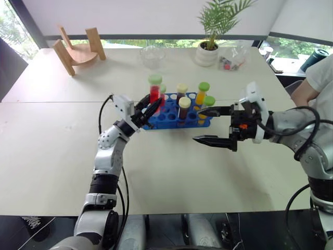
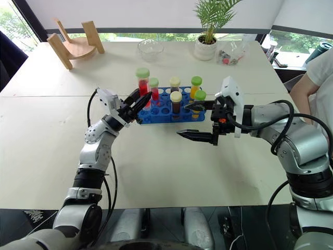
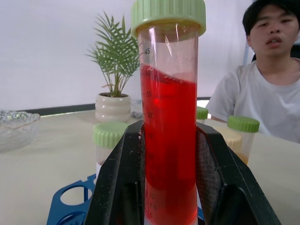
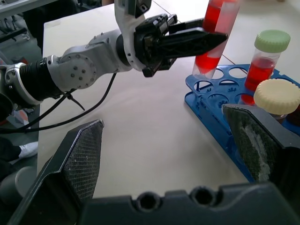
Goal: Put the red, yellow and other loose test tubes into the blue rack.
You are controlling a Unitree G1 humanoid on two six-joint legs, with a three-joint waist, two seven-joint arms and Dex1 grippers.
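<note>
The left gripper (image 1: 151,108) is pinching an upright clear plastic tube of red liquid with a green cap (image 1: 154,89) over the bright blue plastic holed rack (image 1: 171,117); the right gripper (image 1: 212,125) is gaping wide, holding nothing.

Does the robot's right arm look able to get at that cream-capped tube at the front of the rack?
Probably yes: the right pincer hangs open beside the blue rack, and nothing stands between it and the cream-capped tube.

Pale table (image 1: 62,156) with blue rack (image 1: 171,119), glass bowl (image 1: 153,55), potted plant (image 1: 208,52), wooden stand (image 1: 78,49).

Clear glossy plastic red test tube (image 3: 169,140), matt ribbed green cap (image 3: 168,15), glossy blue rack (image 4: 220,122), textured black finger pads (image 3: 210,165).
</note>
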